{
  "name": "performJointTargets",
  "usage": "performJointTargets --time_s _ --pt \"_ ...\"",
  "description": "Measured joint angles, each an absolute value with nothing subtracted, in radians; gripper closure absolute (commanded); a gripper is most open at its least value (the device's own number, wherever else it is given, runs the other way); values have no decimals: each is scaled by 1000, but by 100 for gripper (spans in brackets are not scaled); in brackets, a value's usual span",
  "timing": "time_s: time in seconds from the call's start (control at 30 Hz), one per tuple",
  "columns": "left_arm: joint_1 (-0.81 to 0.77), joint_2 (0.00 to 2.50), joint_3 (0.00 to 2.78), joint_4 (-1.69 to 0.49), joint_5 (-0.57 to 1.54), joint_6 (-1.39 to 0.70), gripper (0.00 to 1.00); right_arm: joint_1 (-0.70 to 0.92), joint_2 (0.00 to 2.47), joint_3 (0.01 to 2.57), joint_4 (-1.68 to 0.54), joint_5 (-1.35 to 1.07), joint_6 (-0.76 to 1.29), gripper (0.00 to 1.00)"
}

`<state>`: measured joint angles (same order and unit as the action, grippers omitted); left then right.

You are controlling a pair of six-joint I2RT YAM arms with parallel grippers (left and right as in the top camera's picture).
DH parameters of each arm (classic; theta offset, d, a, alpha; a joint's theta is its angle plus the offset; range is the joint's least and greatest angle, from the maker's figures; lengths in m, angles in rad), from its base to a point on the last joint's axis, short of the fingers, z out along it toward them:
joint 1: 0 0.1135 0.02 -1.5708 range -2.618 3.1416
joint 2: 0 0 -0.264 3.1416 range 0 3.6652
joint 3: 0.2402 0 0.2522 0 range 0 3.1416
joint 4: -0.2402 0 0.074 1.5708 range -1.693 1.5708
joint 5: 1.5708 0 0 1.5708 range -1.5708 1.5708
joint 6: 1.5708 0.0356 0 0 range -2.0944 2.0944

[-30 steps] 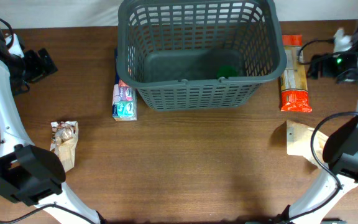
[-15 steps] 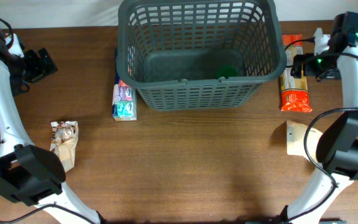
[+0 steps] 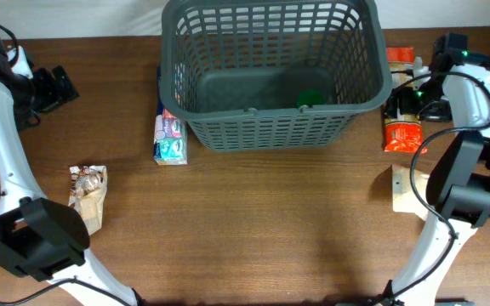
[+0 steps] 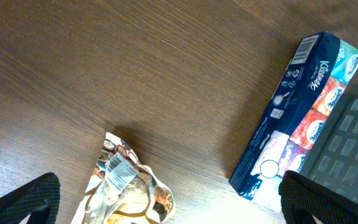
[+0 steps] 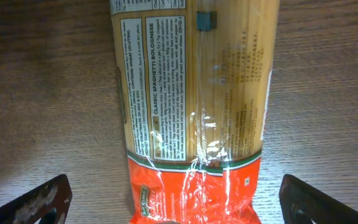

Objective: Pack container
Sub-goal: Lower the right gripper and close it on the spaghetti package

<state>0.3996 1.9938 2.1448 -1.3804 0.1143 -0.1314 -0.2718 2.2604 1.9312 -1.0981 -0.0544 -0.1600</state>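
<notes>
Overhead view: the container (image 3: 270,127), a large dark grey lattice basket, stands at the upper centre of the frame on a brown wooden table (image 3: 262,229), with a small green item (image 3: 310,98) lying at the right of its floor. A blue tissue box (image 3: 170,136) lies just beside the basket's left wall, and a crumpled snack packet (image 3: 88,195) rests well apart at the lower left. At the upper left of the frame, the left gripper (image 3: 55,87) hangs away from the basket; its wrist camera shows both fingertips at the bottom corners of the picture, jaws spread wide and holding nothing, the tissue box and snack packet below them. At the right of the basket, a spaghetti packet (image 3: 401,134) with an orange end lies lengthwise on the table. The right gripper (image 5: 185,200) hovers over it, jaws wide, one fingertip on either side of the packet and clear of it. A tan paper piece (image 3: 408,189) lies lower right.
</notes>
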Motion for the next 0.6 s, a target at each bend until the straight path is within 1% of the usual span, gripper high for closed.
performJointTargets --time_s 0.33,0.6 --pt "400 1994 2145 -1381 114 -131 1 -272 2270 1931 -1098 -44 -165 1" --pt "400 1994 2145 -1381 114 -131 1 -272 2326 1931 -1094 -23 -168 1"
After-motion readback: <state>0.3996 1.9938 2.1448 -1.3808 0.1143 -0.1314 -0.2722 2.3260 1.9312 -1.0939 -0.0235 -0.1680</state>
